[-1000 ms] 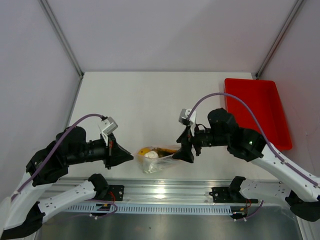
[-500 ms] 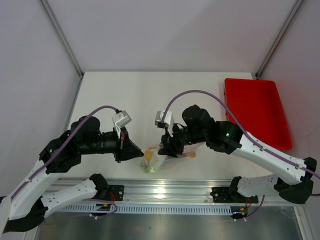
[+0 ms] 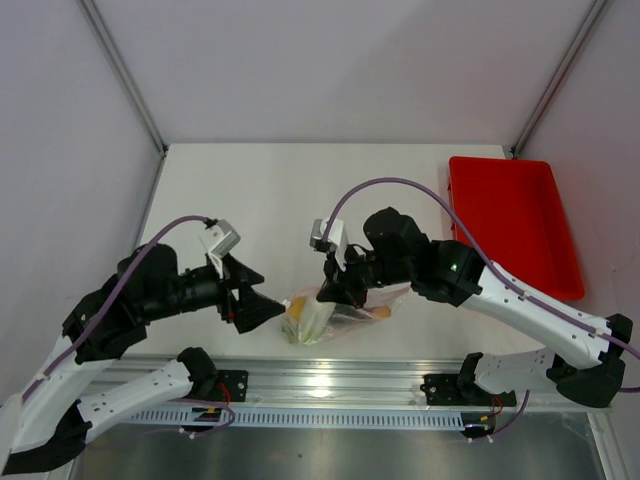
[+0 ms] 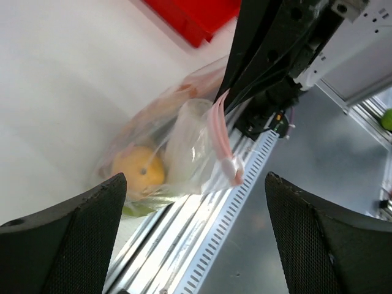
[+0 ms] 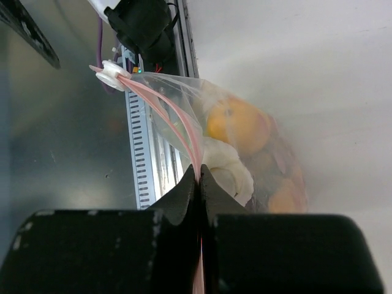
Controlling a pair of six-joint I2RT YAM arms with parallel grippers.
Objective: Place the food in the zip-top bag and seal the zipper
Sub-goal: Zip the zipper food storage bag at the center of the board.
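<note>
No legible text, labels or numbers (all three views).

The clear, pinkish zip-top bag has a pinkish-red zipper and a yellow lemon inside, beside a red tray.

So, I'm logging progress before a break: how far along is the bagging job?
Done: the food, including the lemon, sits inside the zip-top bag. In hand: the right gripper is shut on the zipper, while the left gripper stands open, not gripping the bag. Left: the zipper's two strips gape apart toward the white end piece, so sealing remains.
</note>
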